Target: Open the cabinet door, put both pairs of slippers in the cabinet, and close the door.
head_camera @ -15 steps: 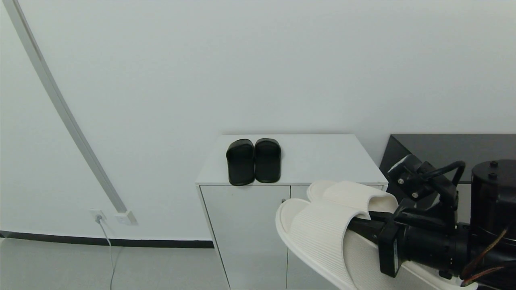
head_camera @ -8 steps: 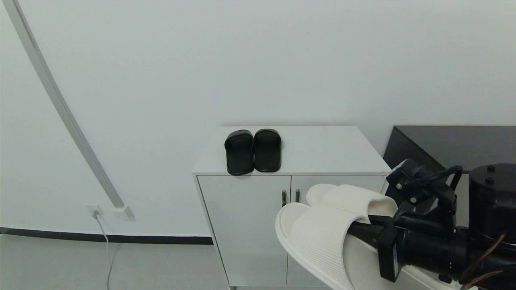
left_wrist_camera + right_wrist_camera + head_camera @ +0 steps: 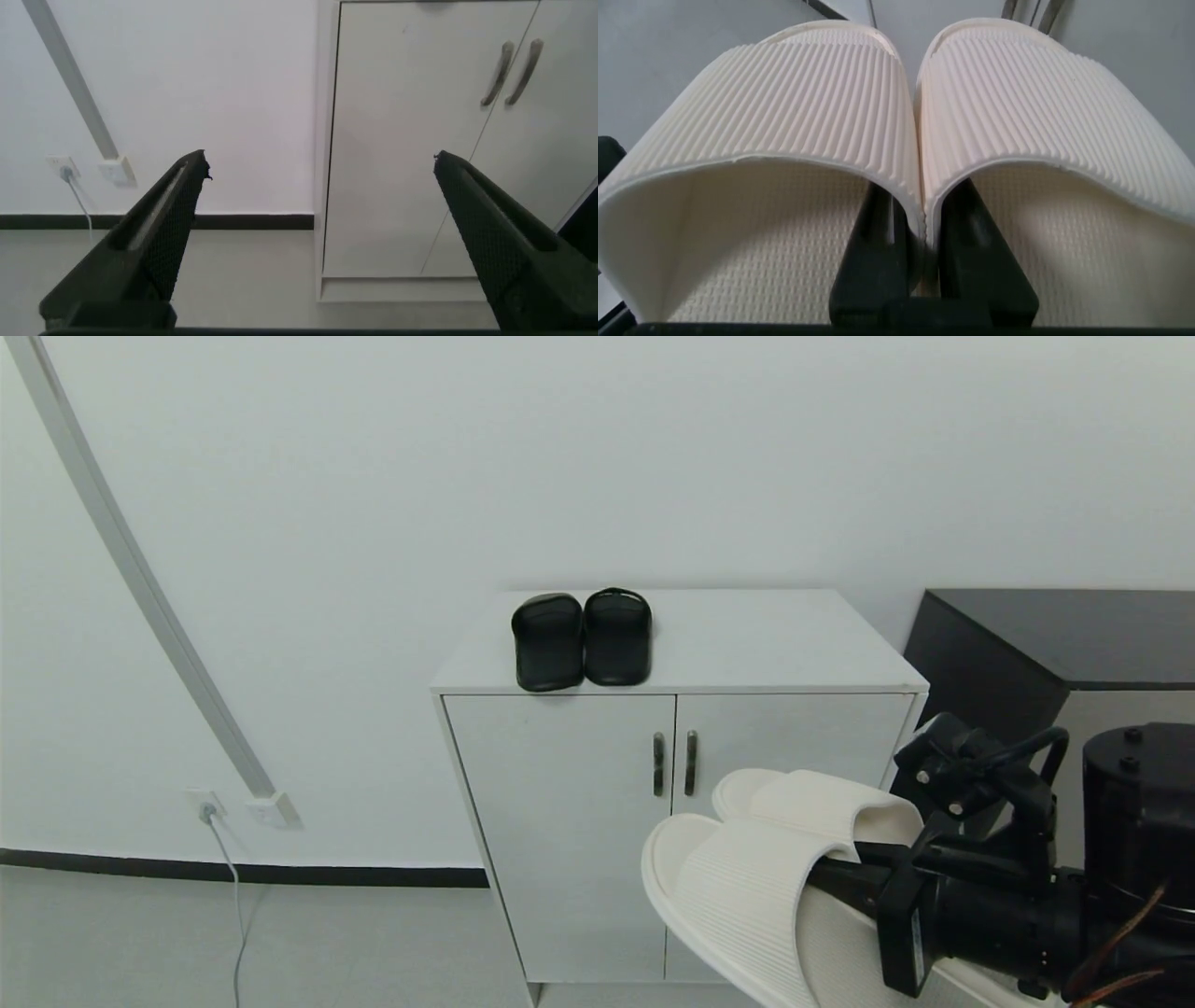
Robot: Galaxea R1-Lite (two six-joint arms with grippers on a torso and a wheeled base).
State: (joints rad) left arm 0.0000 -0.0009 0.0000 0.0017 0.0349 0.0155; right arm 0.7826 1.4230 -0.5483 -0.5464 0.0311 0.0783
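Observation:
A white two-door cabinet [image 3: 560, 821] stands against the wall, both doors shut, with two dark handles [image 3: 674, 763] at the middle seam. A pair of black slippers [image 3: 579, 639] sits side by side on its top, left of centre. My right gripper [image 3: 845, 868] is low in front of the right door, shut on a pair of white ribbed slippers [image 3: 747, 873]. Its fingers [image 3: 878, 252] pinch the two inner walls of the white slippers [image 3: 803, 121] together. My left gripper [image 3: 322, 205] is open and holds nothing, facing the cabinet [image 3: 420, 140] at about door height.
A black table [image 3: 1064, 635] stands just right of the cabinet. Left of the cabinet, a wall socket with a hanging cable [image 3: 207, 807] and a slanted grey duct [image 3: 140, 579] are on the wall. Bare grey floor [image 3: 233, 943] lies before the cabinet.
The whole head view has shifted: the cabinet now sits higher in the picture and its doors and handles show. The right gripper still grips the white slippers; the black pair has not moved.

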